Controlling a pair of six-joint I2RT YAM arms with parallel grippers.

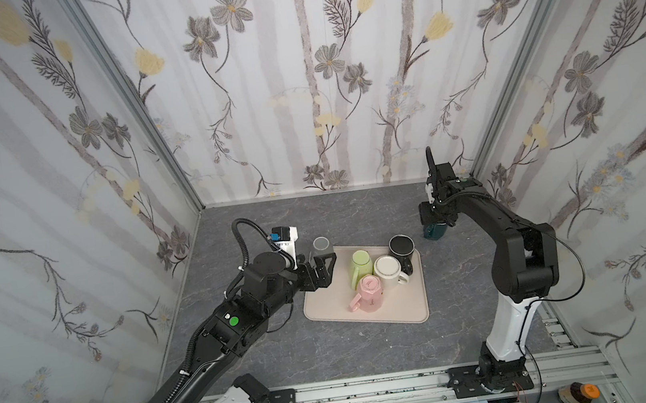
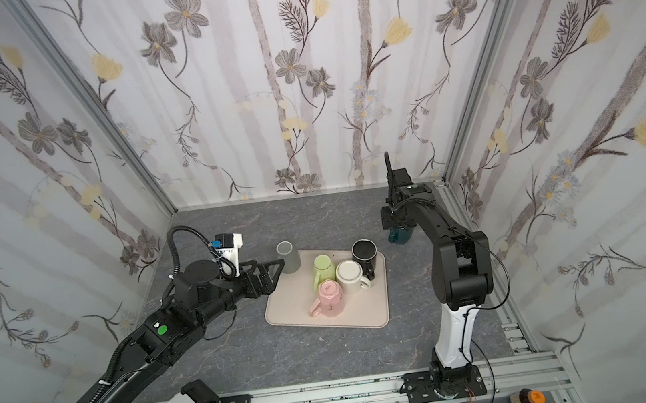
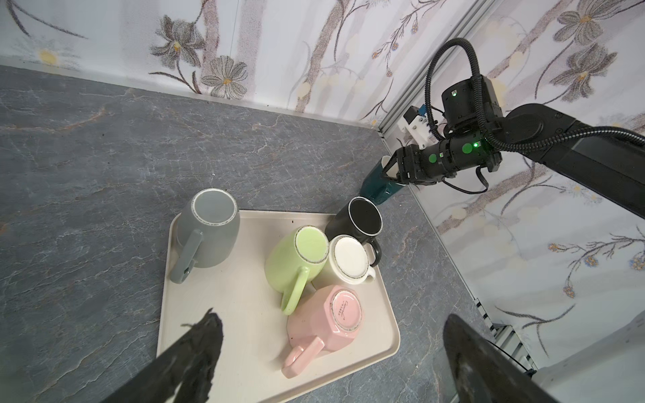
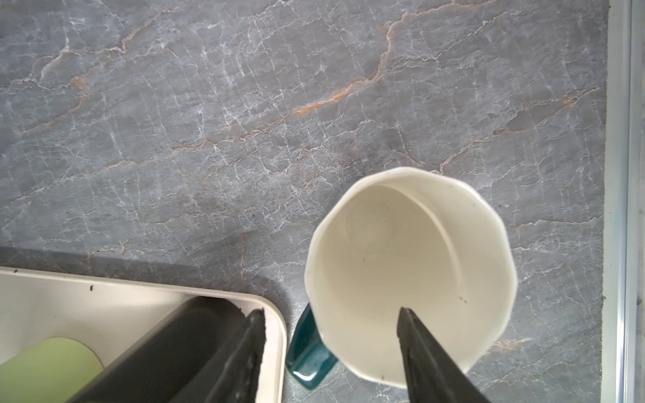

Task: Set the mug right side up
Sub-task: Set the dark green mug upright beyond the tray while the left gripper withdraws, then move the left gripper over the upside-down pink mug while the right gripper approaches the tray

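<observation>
Left gripper (image 1: 320, 263): it is held at the far left corner of the tray, just beside the grey mug; its fingers (image 3: 202, 349) are spread wide and empty.
Grey mug (image 1: 322, 245): it is stood base up on the tray's far left corner, with its handle turned toward the left arm.
Tray (image 1: 389, 311): a cream tray is laid on the grey marbled worktop (image 1: 332, 356), between the two arms.
Green mug (image 1: 360, 265): it is set base up in the middle of the tray, touching the white mug.
Pink mug (image 1: 367, 289): it is set base up at the near side of the group, just beside the green and white mugs.
White mug (image 1: 389, 271): it is set base up, pressed against the black mug behind it.
Black mug (image 1: 402, 247): it is set base up at the tray's far right corner.
Teal mug (image 4: 412, 275): it is stood mouth up on the worktop, off the tray and just beside its far right corner, near the right wall; the white inside is seen from above.
Right gripper (image 4: 330, 312): it is held directly over the teal mug with its fingers parted. One finger (image 4: 419, 342) is seen over the mug's mouth and the other outside the rim on the tray side. The handle and the near wall lie between them, with a gap seen on each side, so the wall is not pinched.
</observation>
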